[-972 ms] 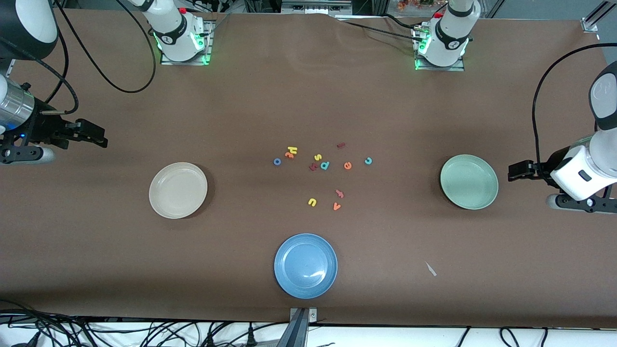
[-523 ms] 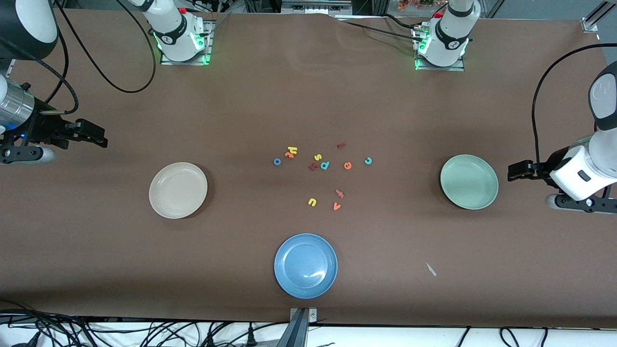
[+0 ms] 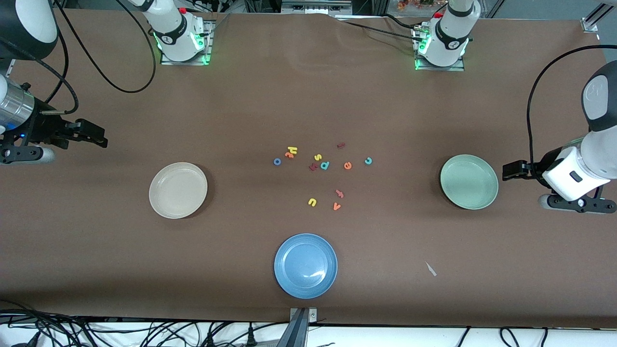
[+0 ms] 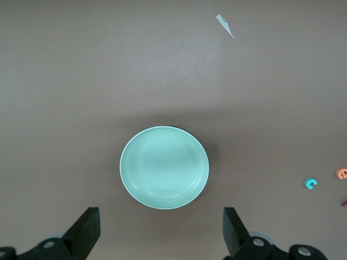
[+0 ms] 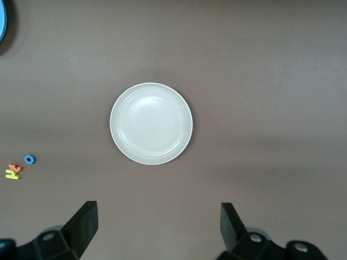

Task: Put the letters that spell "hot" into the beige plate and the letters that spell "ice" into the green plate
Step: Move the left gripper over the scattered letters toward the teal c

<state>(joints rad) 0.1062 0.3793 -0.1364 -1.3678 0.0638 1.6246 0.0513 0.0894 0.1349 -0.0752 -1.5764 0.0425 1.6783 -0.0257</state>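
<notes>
Both pairs of jaws are seen spread wide and empty. The left gripper point(image 3: 507, 171) is held over the surface at the left arm's end, just beside the green plate point(image 3: 469, 181); the right gripper point(image 3: 99, 135) is held over the right arm's end, near the beige plate point(image 3: 178, 190). Both plates are seen bare.

All letters are scattered on the surface between the two plates. The blue o point(image 3: 277, 162), yellow h point(image 3: 292, 150) and orange t point(image 3: 289, 155) are grouped toward the beige plate, the h and t touching. The maroon i point(image 3: 341, 145), orange e point(image 3: 347, 166) and teal c point(image 3: 368, 161) are spread toward the green plate. The remaining letters and a blue plate point(image 3: 305, 265), nearer the front camera, are to be left alone.

No letter has yet been taken, so a first pick is judged to be the step in hand. The c, lying apart and closest to the left gripper, would be a sensible start. The jaws should be brought straight down astride one letter only and closed gently, since the foam is small and light and could be nudged aside. The h and t should be separated with care, or the o taken first.

No brand, label or readable writing is made out, apart from the letter shapes themselves.
</notes>
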